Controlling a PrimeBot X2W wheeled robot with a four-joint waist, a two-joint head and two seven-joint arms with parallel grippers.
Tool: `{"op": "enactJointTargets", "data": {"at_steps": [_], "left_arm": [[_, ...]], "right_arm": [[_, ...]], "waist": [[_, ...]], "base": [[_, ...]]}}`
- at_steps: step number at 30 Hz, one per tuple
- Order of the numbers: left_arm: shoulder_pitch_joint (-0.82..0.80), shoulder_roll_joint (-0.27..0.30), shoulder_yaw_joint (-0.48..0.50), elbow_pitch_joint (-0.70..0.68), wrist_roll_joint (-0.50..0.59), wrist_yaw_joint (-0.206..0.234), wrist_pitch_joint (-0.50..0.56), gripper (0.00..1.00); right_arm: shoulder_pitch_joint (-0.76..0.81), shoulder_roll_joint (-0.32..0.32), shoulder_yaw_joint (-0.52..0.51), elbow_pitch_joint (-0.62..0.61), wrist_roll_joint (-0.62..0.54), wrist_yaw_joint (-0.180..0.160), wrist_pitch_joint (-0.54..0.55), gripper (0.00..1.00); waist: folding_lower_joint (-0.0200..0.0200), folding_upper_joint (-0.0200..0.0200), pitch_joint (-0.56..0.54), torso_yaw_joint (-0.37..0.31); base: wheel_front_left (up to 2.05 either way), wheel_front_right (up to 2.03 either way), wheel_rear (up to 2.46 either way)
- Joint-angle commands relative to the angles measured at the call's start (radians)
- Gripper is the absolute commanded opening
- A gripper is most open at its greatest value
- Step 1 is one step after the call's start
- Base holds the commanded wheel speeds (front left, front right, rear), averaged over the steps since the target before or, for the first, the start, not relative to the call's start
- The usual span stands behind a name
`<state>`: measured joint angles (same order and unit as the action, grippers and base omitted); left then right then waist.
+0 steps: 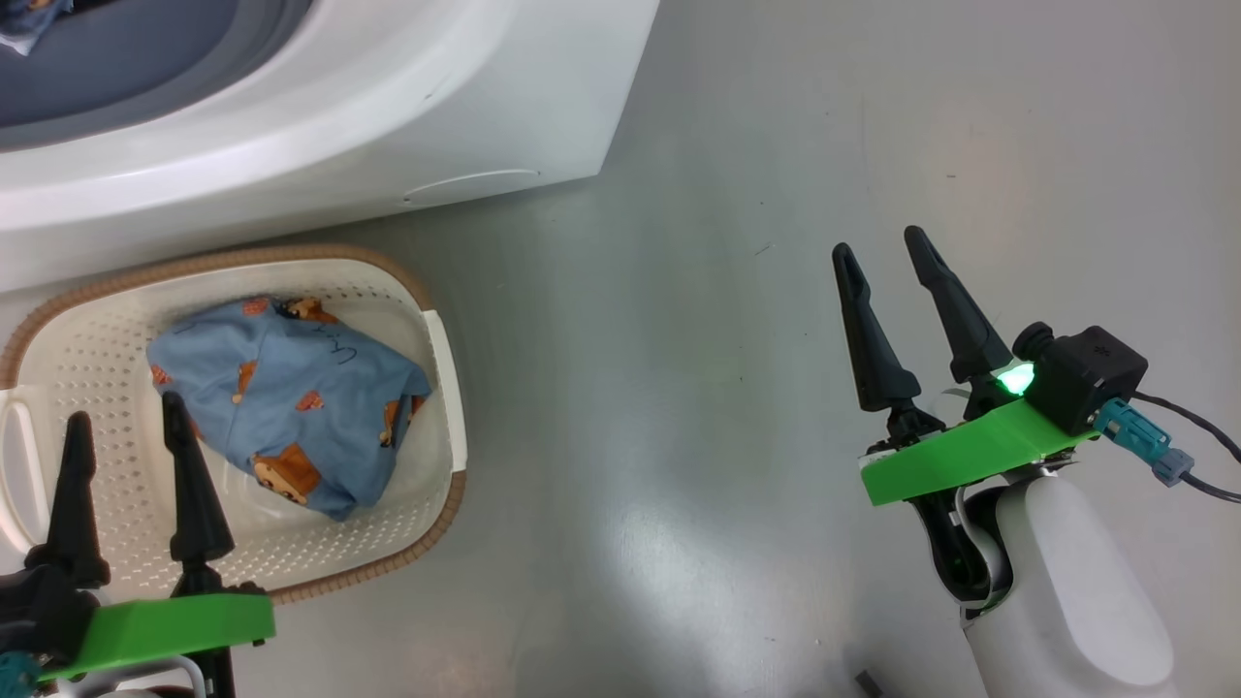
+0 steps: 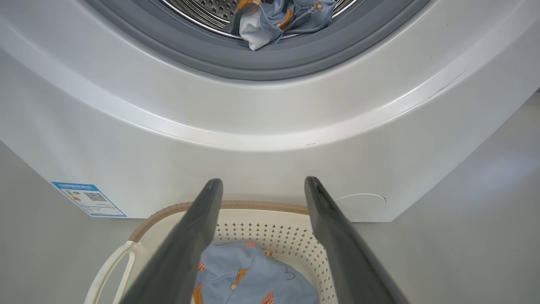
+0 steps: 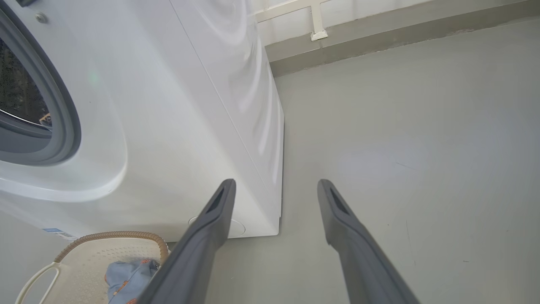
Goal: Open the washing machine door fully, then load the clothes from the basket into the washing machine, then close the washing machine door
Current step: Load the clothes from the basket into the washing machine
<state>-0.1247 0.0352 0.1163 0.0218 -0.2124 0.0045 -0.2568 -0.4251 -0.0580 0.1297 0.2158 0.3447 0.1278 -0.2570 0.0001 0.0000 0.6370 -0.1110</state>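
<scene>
- The left gripper (image 1: 126, 407) is found nearest the camera at the lower left. Its two dark fingers are held well apart with nothing between them, and it hovers over the near end of the basket (image 1: 441, 528).
- The basket is set on the floor (image 1: 679, 388) just in front of the washing machine (image 1: 436, 116). A bundled light-blue piece of the clothes (image 1: 291, 397) is lying in its middle.
- In the left wrist view the drum mouth is seen uncovered, and another blue piece (image 2: 274, 21) is already draped over the grey gasket (image 2: 270, 63).
- The step in hand is judged to be the reach to the drum mouth for the piece hanging over the gasket.
- The fingers would best be brought astride the hanging cloth and kept off the gasket. They should be closed only once cloth is well between them.
- The piece should then be lifted clear of the gasket and carried deep into the drum, so that nothing is left hanging over the lip.
- The right gripper (image 1: 878, 242) is held over bare floor to the right, with its fingers spread and empty.
</scene>
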Motion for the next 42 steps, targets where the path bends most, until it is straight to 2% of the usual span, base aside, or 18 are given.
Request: {"op": "enactJointTargets", "data": {"at_steps": [1, 12, 19, 22, 26, 29, 42], "left_arm": [[0.022, 0.015, 0.024, -0.027, 0.007, 0.007, -0.005, 1.00], [-0.055, 0.024, 0.033, -0.033, 0.062, -0.031, -0.005, 1.00], [-0.176, 0.072, 0.019, -0.029, 0.086, -0.062, -0.003, 1.00], [-0.279, 0.112, 0.003, 0.007, 0.100, -0.070, 0.054, 1.00], [-0.371, 0.137, -0.008, 0.033, 0.119, -0.060, 0.104, 1.00], [-0.423, 0.145, -0.013, 0.058, 0.120, -0.056, 0.117, 1.00], [-0.641, 0.207, -0.025, 0.213, 0.135, -0.047, 0.191, 1.00]], "right_arm": [[0.037, 0.008, 0.026, -0.018, 0.000, 0.003, -0.005, 1.00], [0.040, 0.008, 0.028, -0.015, 0.003, 0.003, -0.005, 1.00], [0.044, 0.008, 0.027, -0.014, 0.005, 0.003, -0.005, 1.00], [0.042, 0.008, 0.028, -0.010, -0.010, 0.003, -0.005, 1.00], [0.036, 0.008, 0.021, -0.007, -0.102, 0.003, -0.005, 1.00], [0.037, 0.008, 0.016, -0.012, -0.130, 0.003, -0.005, 1.00], [0.038, 0.008, 0.007, -0.014, -0.123, 0.003, -0.005, 1.00]], "waist": [[-0.0001, 0.0000, -0.002, 0.000], [-0.0001, 0.0000, -0.012, -0.001], [-0.0001, 0.0000, -0.020, -0.001], [-0.0001, 0.0000, -0.020, -0.005], [-0.0001, 0.0000, -0.016, -0.014], [-0.0001, 0.0000, -0.012, -0.020], [-0.0001, 0.0000, 0.009, -0.024]], "base": [[0.00, 0.00, 0.00], [0.00, 0.00, 0.00], [0.00, 0.00, 0.00], [0.00, 0.00, 0.00], [0.00, 0.00, 0.00], [0.00, 0.00, 0.00], [0.00, 0.00, 0.00]]}}
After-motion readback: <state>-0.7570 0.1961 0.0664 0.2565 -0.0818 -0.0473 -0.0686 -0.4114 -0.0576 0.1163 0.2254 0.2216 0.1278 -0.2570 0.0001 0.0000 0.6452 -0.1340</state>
